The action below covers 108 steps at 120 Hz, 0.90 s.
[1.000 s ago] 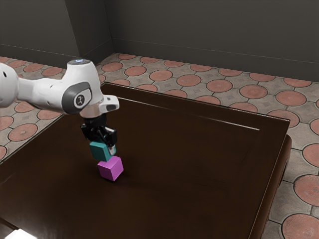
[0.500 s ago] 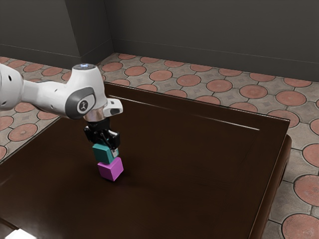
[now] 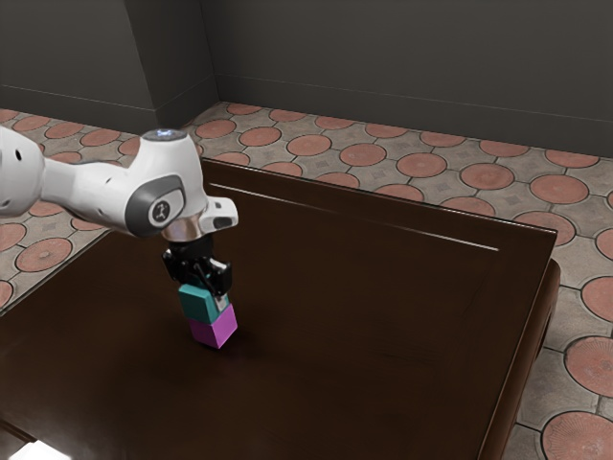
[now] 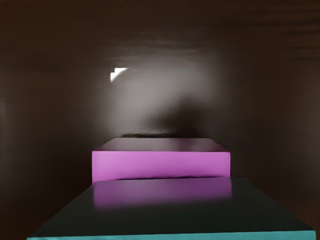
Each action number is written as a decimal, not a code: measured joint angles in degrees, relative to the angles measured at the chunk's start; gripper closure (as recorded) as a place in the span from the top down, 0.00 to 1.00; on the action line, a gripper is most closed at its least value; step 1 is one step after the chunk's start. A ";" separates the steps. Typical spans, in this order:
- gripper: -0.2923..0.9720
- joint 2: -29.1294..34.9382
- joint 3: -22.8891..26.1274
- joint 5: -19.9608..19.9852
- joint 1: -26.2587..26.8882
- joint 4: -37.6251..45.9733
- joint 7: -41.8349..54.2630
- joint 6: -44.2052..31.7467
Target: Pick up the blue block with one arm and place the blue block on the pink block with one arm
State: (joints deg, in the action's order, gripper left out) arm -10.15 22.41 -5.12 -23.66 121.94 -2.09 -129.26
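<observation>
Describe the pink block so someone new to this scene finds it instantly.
Start at the dark brown table and follow the white arm down to its black gripper near the exterior view's left. The gripper holds the blue block; the pink block sits directly underneath it. It is the lower, magenta cube, the one touching the tabletop.

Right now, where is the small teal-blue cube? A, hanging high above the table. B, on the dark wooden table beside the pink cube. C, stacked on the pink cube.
C: the small teal-blue cube rests atop the pink cube, the claw around it.
</observation>
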 joint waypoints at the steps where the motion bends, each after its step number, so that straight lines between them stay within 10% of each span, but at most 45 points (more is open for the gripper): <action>1: 0.45 -0.01 0.00 0.00 0.00 -0.01 0.00 -0.03; 94: 0.45 -0.51 -0.26 0.15 0.01 -0.89 0.78 -1.03; 108: 0.58 -0.60 -0.42 0.73 0.02 -0.89 1.30 -0.97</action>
State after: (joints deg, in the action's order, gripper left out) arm -10.75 21.99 -4.39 -23.65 121.05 -0.79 -130.23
